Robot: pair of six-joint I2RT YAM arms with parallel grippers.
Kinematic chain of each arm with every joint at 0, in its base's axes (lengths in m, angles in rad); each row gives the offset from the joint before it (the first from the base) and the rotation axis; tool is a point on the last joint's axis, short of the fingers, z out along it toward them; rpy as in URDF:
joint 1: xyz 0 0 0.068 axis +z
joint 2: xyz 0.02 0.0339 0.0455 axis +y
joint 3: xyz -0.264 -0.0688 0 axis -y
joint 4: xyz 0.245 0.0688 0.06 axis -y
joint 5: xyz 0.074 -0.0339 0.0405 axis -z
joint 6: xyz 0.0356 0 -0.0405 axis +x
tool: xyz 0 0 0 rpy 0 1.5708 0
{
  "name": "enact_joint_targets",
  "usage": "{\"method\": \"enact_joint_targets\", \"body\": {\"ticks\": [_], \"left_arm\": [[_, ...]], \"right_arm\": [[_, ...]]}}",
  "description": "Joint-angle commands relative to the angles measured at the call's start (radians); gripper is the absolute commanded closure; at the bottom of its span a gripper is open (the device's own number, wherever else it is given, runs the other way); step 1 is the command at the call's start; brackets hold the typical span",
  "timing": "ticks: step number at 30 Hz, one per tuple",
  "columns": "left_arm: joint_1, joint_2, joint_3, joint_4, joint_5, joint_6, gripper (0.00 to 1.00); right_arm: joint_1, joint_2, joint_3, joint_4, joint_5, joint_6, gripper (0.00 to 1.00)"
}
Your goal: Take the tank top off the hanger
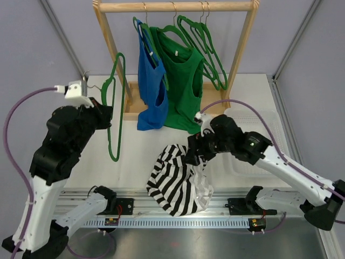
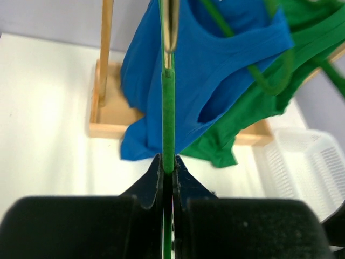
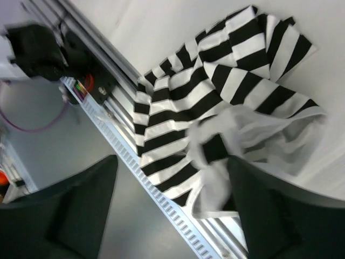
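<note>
Green hanger clenched in my left gripper, held aside, bare, clear of cloth. Striped tank top heaped on table; my right gripper spread wide, gripping nothing.

The hook of the green hanger is blurred and cut off at the left wrist view's top edge, in front of the wooden rack. The fingers of the right gripper are seen only as blurred dark shapes; contact with the striped tank top cannot be told
</note>
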Motion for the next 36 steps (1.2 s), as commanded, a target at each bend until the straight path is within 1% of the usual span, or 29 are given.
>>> {"method": "enact_joint_targets", "body": {"ticks": [1,2,3,4,5,6,7,8,11,12,13,14,15,17,18,20,22,28,33,36], "left_arm": [[0.003,0.135,0.165,-0.115,-0.026,0.06,1.0],[0.003,0.168,0.201,-0.141,-0.019,0.081,1.0],[0.003,0.211,0.25,-0.159,-0.021,0.091,1.0],[0.003,0.288,0.293,-0.176,-0.025,0.098,1.0],[0.004,0.334,0.38,-0.203,-0.027,0.123,1.0],[0.004,0.372,0.423,-0.217,-0.021,0.136,1.0],[0.004,0.446,0.459,-0.236,-0.016,0.149,1.0],[0.009,0.48,0.541,-0.243,-0.012,0.169,1.0],[0.032,0.61,0.658,-0.271,-0.004,0.195,1.0],[0.042,0.645,0.741,-0.277,-0.007,0.199,1.0],[0.055,0.673,0.775,-0.277,0.002,0.204,1.0],[0.079,0.734,0.81,-0.28,0.008,0.212,1.0],[0.087,0.765,0.905,-0.289,0.01,0.215,1.0],[0.11,0.852,1.0,-0.313,0.017,0.229,1.0],[0.114,0.87,1.033,-0.307,0.027,0.236,1.0],[0.116,0.891,1.051,-0.232,0.043,0.27,1.0],[0.116,0.897,1.012,-0.129,0.062,0.287,1.0],[0.122,0.949,1.011,0.022,0.097,0.318,1.0],[0.124,1.043,1.128,0.025,0.039,0.373,1.0],[0.125,1.084,1.126,0.054,0.013,0.411,1.0]], "right_arm": [[0.086,0.076,-0.01,0.092,0.031,-0.009,0.03],[0.093,0.091,-0.009,0.094,0.072,-0.008,0.01],[0.096,0.103,-0.007,0.093,0.092,0.001,0.01],[0.096,0.103,-0.009,0.093,0.112,0.005,0.01],[0.096,0.097,-0.01,0.093,0.149,0.005,0.0],[0.097,0.071,-0.021,0.094,0.162,0.006,0.01],[0.097,0.054,-0.027,0.096,0.177,0.003,0.01],[0.096,0.035,-0.033,0.099,0.185,0.001,0.01],[0.097,-0.044,-0.073,0.094,0.202,0.001,0.0],[0.096,-0.079,-0.079,0.091,0.205,0.005,0.01],[0.096,-0.094,-0.089,0.088,0.206,0.006,0.01],[0.096,-0.111,-0.104,0.085,0.209,0.014,0.01],[0.096,-0.142,-0.11,0.08,0.208,0.015,0.0],[0.096,-0.168,-0.131,0.073,0.212,0.021,0.01],[0.097,-0.191,-0.139,0.071,0.214,0.023,0.0],[0.096,-0.211,-0.159,0.068,0.211,0.026,0.0],[0.096,-0.234,-0.173,0.076,0.205,0.031,0.0],[0.096,-0.272,-0.244,0.119,0.174,0.037,0.0],[0.096,-0.266,-0.288,0.175,0.107,0.041,0.01],[0.096,-0.259,-0.3,0.197,0.059,0.047,0.01]]}}
